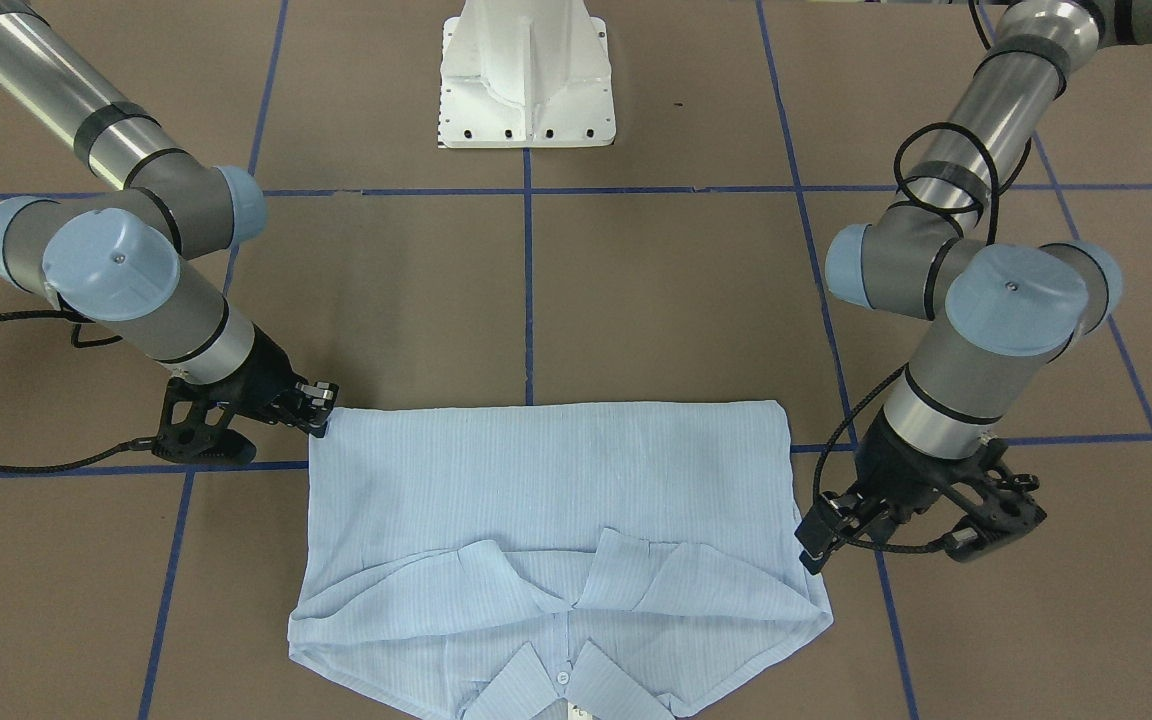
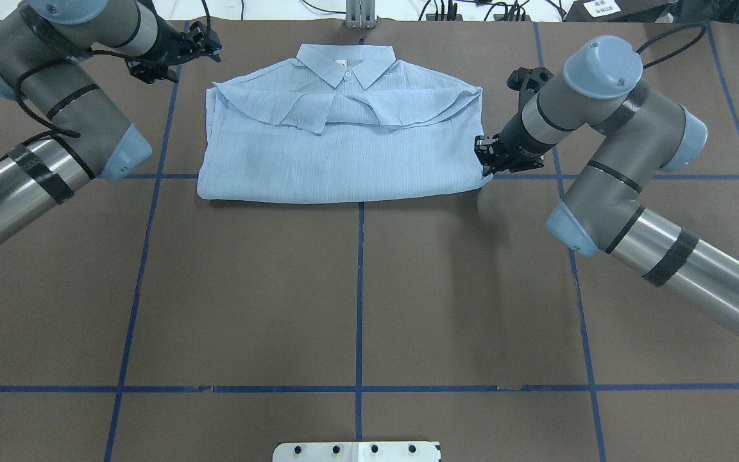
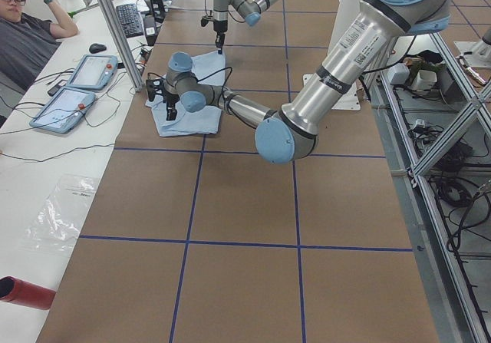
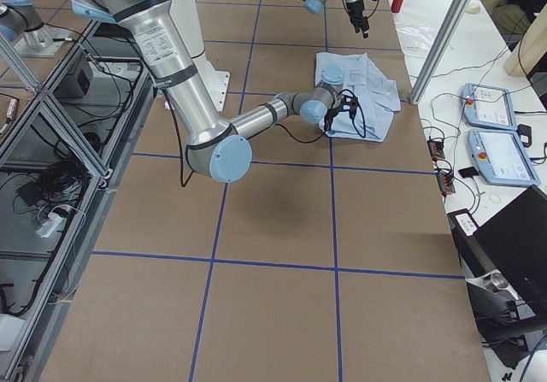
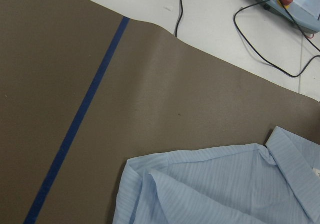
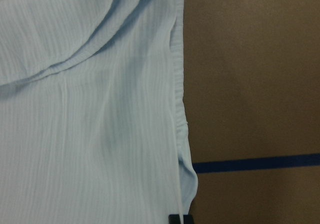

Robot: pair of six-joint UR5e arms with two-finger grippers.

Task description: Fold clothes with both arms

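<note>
A pale blue, finely striped button-up shirt [image 2: 344, 160] lies on the far half of a brown table [image 2: 247, 289] marked with blue tape lines [image 2: 359, 295]. It is already folded into a wide rectangle. The collar [image 2: 347, 64] points away from the robot, the sleeves [image 2: 318, 109] are tucked across the chest, and the lower part is doubled up to form a straight near edge.

The right gripper [image 2: 488, 157] sits low at the shirt's near right corner, touching the cloth. This looks like the spot for pinching that corner to make another fold. Its fingertips are closed on the fabric.

The left gripper [image 2: 209, 48] hangs just beside the far left shoulder, apart from the shirt. Its wrist camera looks down on that shoulder and bare table. Its fingers are open.

The arms flank the shirt on opposite sides, probably so each can take one end and keep the thin cloth from skewing.
</note>
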